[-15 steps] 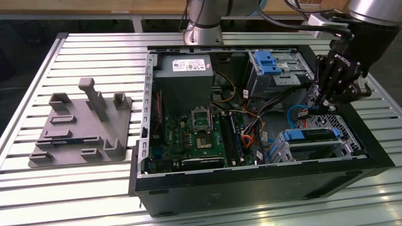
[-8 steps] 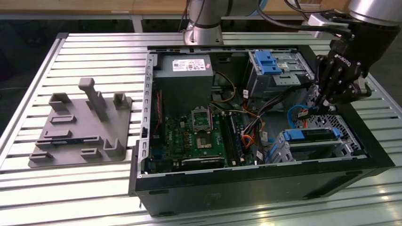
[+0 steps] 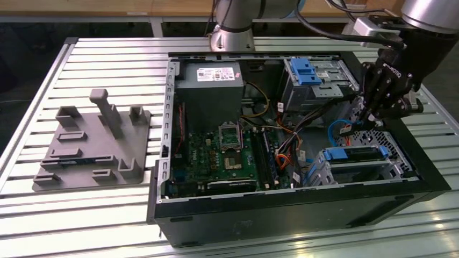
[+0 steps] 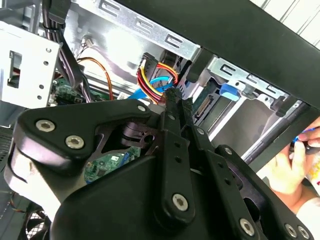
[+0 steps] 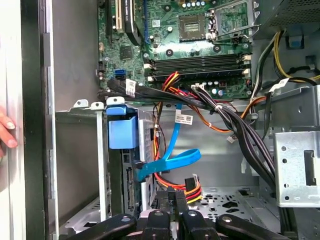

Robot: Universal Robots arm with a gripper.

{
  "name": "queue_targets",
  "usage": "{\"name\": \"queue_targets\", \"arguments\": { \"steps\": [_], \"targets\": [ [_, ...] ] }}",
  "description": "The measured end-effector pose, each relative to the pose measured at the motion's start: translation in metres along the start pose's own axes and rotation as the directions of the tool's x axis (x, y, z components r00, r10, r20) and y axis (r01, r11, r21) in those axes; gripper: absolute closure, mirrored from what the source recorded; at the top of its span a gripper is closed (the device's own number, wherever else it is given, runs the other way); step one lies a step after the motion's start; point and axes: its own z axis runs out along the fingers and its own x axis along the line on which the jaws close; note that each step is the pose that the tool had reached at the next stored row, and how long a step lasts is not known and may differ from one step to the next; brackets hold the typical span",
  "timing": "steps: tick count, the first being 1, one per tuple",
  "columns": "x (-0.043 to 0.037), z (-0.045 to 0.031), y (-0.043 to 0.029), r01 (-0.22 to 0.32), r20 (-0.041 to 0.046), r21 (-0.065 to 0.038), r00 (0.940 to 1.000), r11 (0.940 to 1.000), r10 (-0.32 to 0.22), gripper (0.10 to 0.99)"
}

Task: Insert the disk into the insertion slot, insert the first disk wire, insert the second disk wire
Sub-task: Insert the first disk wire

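Disk (image 3: 355, 153) seated in insertion slot (image 3: 394, 157) | gripper (image 5: 171, 194) closed together, perhaps pinching wire connector (image 5: 192, 181)

We see a robotics workshop: a robot arm (image 3: 231, 27) over a slatted metal table (image 3: 93, 59) bearing an opened computer case (image 3: 287, 210) and fixture plate (image 3: 83, 164).

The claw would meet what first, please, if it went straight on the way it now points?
Probably the red-and-yellow wire bundle just ahead of the claw, then the blue flat cable; depth is unclear.
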Motion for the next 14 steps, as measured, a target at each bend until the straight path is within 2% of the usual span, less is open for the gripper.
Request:
{"name": "queue_targets", "arguments": {
  "steps": [8,14],
  "targets": [
    [0.0064,0.0002,-0.0005,0.004,0.0291,-0.001,0.9996,1.0000,-0.004,0.925],
    [0.0138,-0.0006,-0.0009,0.004,0.0385,-0.001,0.9993,1.0000,-0.004,0.925]
  ]
}}
